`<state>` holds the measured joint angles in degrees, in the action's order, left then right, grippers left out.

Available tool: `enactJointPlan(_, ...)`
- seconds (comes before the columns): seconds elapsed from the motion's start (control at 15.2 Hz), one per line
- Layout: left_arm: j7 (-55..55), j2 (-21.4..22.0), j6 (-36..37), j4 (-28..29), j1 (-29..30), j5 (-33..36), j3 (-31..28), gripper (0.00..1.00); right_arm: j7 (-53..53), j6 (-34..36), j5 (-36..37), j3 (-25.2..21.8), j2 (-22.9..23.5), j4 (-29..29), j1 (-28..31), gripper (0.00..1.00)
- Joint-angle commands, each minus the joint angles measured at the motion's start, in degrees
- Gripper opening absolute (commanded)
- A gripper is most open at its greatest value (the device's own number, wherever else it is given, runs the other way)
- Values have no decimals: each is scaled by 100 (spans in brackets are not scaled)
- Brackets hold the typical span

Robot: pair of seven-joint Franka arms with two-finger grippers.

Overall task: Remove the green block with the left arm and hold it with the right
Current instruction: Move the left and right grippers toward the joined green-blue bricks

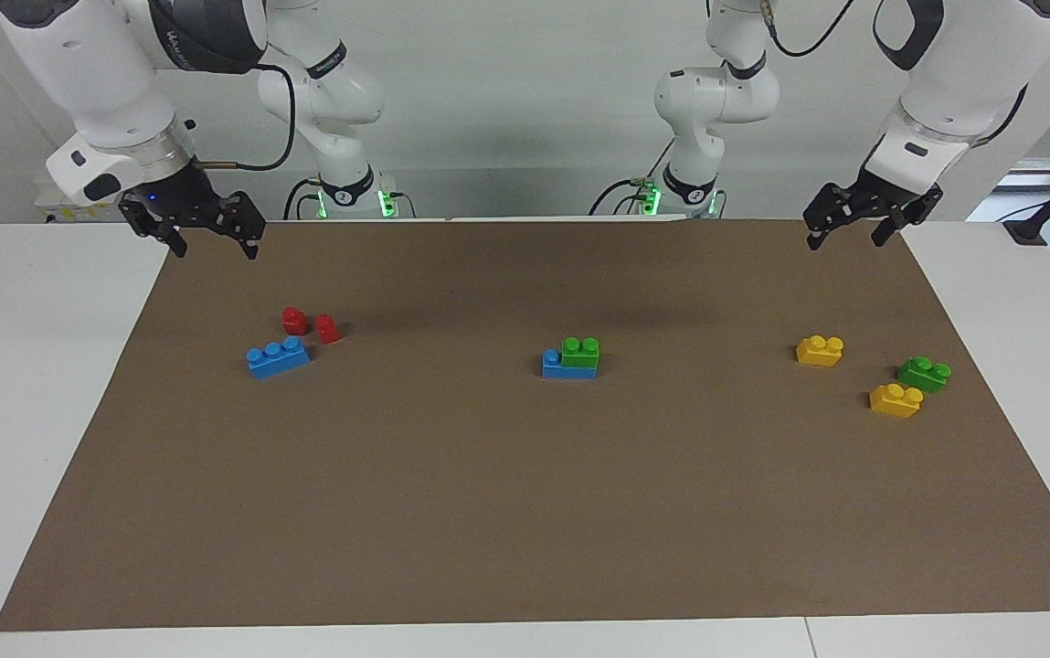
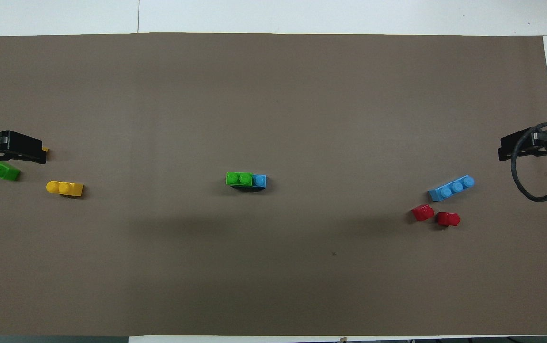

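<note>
The desk (image 1: pixel 525 512) carries a brown mat. The left pincer (image 1: pixel 861 222) and right pincer (image 1: pixel 205 228) each hang over the middle of a mat side edge, fingers apart, empty. Midway between both pincers, the green block (image 1: pixel 580 352) sits stacked on a blue brick (image 1: pixel 568 366), well apart from either.

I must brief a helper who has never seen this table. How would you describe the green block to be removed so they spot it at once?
Start at the middle of the brown mat. A lone blue brick sits there, and the green block is stacked on it, over its end toward the left arm. The other green brick lies flat on the mat beside two yellow ones.
</note>
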<state>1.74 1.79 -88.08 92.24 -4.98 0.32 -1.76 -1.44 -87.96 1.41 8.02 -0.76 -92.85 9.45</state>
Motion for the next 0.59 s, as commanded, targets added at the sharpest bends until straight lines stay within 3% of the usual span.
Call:
enactJointPlan(0.0,-104,-21,-51,-39,-2,-111,-26,100,-111,51,-80,60,41,65,65,100)
enactJointPlan(0.4,-104,-21,-51,-39,-2,-111,-26,100,125,-2,-71,60,-12,-31,65,100)
enactJointPlan(0.53,-17,-12,-60,-4,-11,-111,-26,100,-205,-307,-71,60,-99,-284,39,100)
